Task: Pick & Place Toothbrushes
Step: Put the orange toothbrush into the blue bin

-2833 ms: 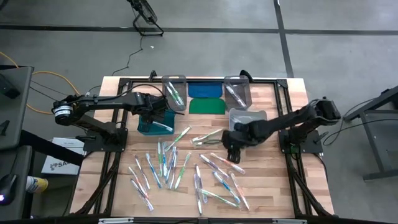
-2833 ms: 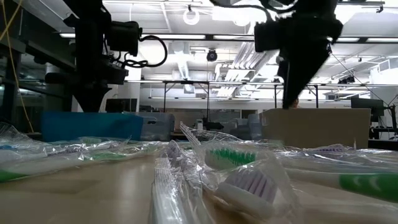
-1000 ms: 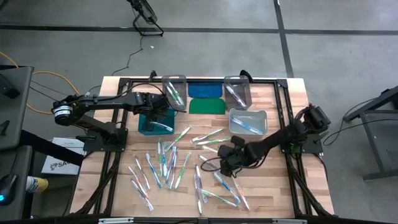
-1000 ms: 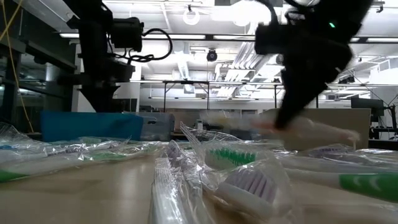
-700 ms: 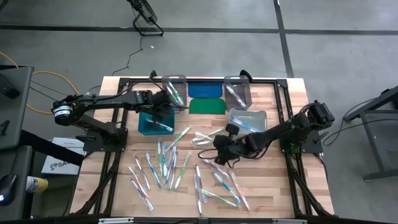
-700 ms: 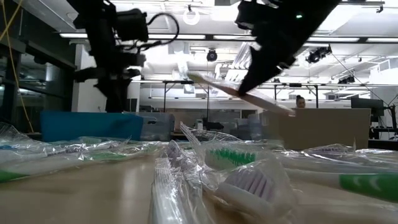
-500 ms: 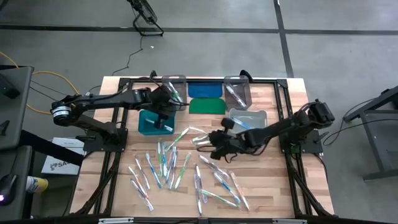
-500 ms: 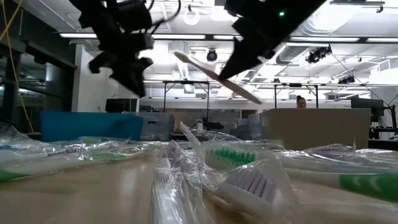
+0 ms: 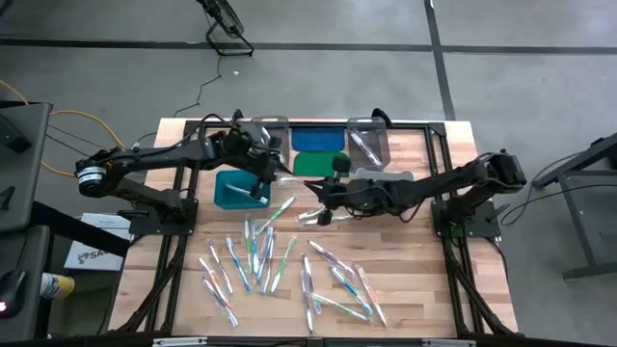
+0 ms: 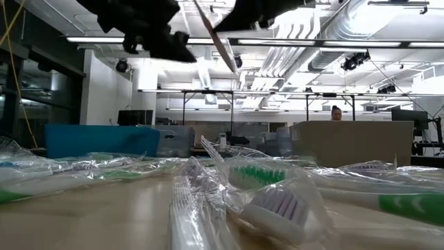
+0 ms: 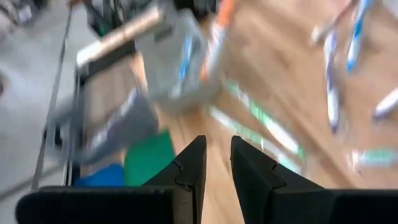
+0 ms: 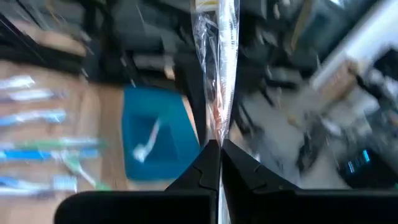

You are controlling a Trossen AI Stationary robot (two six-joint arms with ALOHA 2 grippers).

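Observation:
Many wrapped toothbrushes [image 9: 280,260] lie loose on the wooden table's near half. My right gripper [image 9: 326,193] hangs over the table's middle, shut on one wrapped toothbrush [image 12: 219,74], which also shows high up in the low view [image 10: 220,42]. My left gripper [image 9: 268,167] hovers by the far right corner of the teal bin [image 9: 236,190]. Its fingers [image 11: 217,162] stand a little apart with nothing between them. One toothbrush [image 9: 254,194] lies in the teal bin. My right gripper pinches the toothbrush, in its clear wrapper [image 12: 217,134], between its two shut fingertips. The stick runs on forward past the fingertips, roughly along them. In the low view it slants, lifted well clear of the table.
Clear bins stand at the far side [image 9: 270,143] [image 9: 366,143] and right of centre [image 9: 384,183], each with toothbrushes inside. A blue lid [image 9: 318,140] and a green lid [image 9: 320,164] lie flat between them. A black frame [image 9: 439,145] borders the table.
My right gripper has gone up and toward the table's far left with the toothbrush, which has come off the table and now hangs high above it. My left gripper has risen from over the teal bin and shifted a little toward the far right.

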